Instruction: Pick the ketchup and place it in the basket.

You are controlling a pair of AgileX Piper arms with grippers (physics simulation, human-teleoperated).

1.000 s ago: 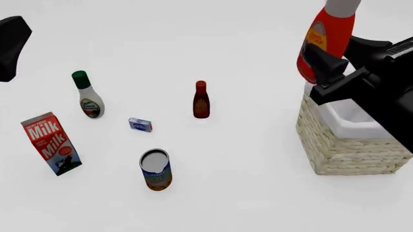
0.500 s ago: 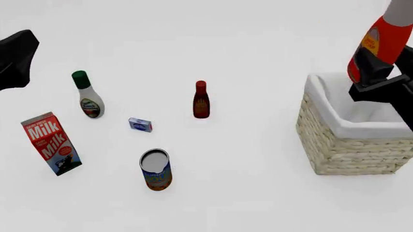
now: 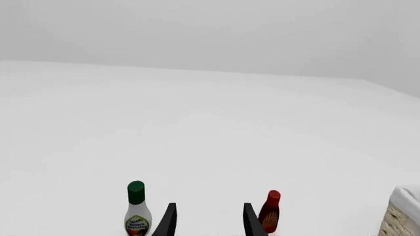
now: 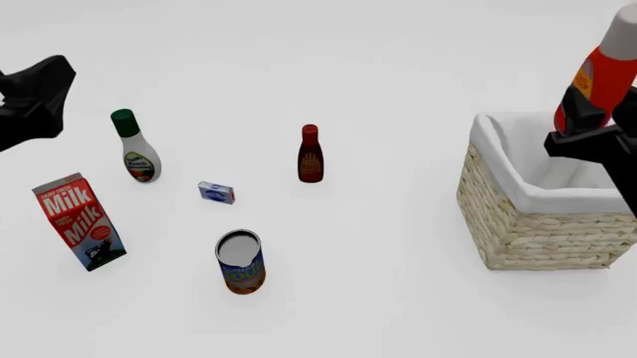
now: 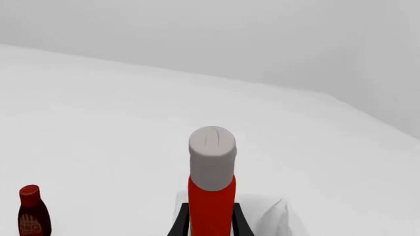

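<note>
The ketchup [image 4: 601, 78] is held aloft at the right of the scene, over the basket [image 4: 538, 224], with its grey-white cap uppermost and leaning a little to the right. The right pincer [image 4: 587, 130] is clamped on the lower body of the bottle, its dark fingers [image 5: 186, 222] seen pressed against either side of the red plastic in the right wrist view. The bottle's base appears to hang above the white liner, not yet inside the opening.

The bottle is judged to be a light, smooth squeeze container whose walls would give somewhat under pressure, so a firm but not crushing hold on the broad lower body is thought best; the tapered neck and cap would offer a poorer, more slippery purchase. With the hold so low, the tall top may tip, and a drop from height could leave it lying on its side in the basket.

The left pincer [image 3: 208, 221] is seen with its fingers parted and holding nothing, at the far left above the desk [image 4: 398, 298].
</note>
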